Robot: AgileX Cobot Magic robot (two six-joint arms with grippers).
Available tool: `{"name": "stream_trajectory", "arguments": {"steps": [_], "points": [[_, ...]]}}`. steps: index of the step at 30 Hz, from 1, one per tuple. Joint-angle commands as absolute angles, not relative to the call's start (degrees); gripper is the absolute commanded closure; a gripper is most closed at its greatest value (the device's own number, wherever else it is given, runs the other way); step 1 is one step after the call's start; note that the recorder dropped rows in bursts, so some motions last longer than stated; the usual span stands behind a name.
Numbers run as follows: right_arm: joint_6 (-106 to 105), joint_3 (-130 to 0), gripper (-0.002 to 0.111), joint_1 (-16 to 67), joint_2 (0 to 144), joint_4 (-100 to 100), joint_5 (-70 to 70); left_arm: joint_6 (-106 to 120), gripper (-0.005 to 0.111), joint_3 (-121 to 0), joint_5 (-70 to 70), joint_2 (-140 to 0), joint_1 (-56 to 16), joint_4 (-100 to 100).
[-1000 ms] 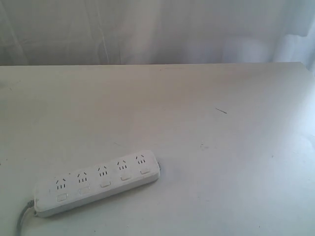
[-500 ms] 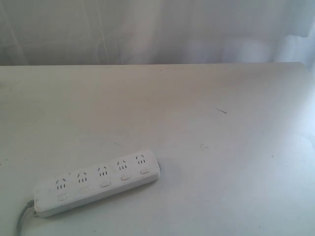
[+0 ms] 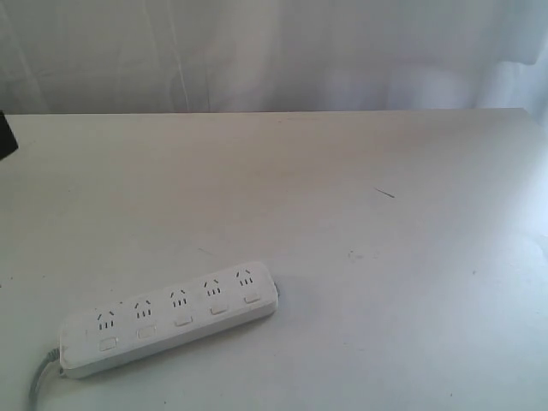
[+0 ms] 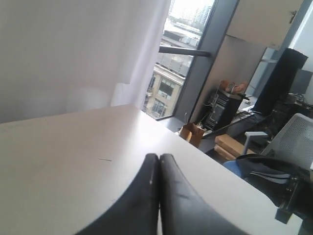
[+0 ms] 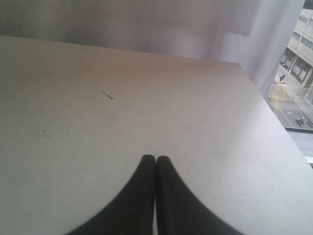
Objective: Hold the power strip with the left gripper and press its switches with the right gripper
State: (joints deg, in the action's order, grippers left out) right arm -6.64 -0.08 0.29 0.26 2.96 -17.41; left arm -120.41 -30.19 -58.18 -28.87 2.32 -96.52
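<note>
**Opening state: no step of the task is done yet.** The table (image 3: 402, 257) carries the power strip (image 3: 167, 318). It lies flat and slanted near the lower left of the exterior view, touched by nothing. My left gripper (image 4: 158, 159) hangs over the tabletop, its two fingers pressed together on nothing. My right gripper (image 5: 155, 160) is clenched and unladen in the same way (neither wrist view shows the strip). A dark corner (image 3: 5, 137) at the exterior view's left edge is probably my left arm. The grey cord (image 3: 38, 384) trails off the lower edge. The five switches (image 3: 182, 321) have no gripper near them. Everything is left to do: reach the strip, hold it with the left, and press each button with the right.
</note>
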Motion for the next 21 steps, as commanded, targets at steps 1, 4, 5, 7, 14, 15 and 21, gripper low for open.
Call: {"name": "stream_trajectory", "arguments": {"steps": [1,4,5,7,14,15,21], "points": [[-6.56,0.00,0.108,0.00,0.00,2.92,-17.12,-120.98,0.107,-29.20,-59.11,-28.79,2.13,-96.39],[-6.56,0.00,0.108,0.00,0.00,2.92,-17.12,-120.98,0.107,-29.20,-57.43,-28.52,2.13,-97.79],[-6.56,0.00,0.108,0.00,0.00,2.92,-17.12,-120.98,0.107,-29.20,-56.37,-28.31,2.13,-98.67],[-6.56,0.00,0.108,0.00,0.00,2.92,-17.12,-120.98,0.107,-29.43,-52.82,-27.27,2.13,-99.95],[-6.56,0.00,0.108,0.00,0.00,2.92,-17.12,-120.98,0.107,-29.91,-42.27,-21.36,2.13,-99.95],[-6.56,0.00,0.108,0.00,0.00,2.92,-17.12,-120.98,0.107,-29.91,-41.23,-20.47,2.13,-99.95],[-6.56,0.00,0.108,0.00,0.00,2.92,-17.12,-120.98,0.107,-29.91,-43.53,-15.27,2.13,-99.95]]}}
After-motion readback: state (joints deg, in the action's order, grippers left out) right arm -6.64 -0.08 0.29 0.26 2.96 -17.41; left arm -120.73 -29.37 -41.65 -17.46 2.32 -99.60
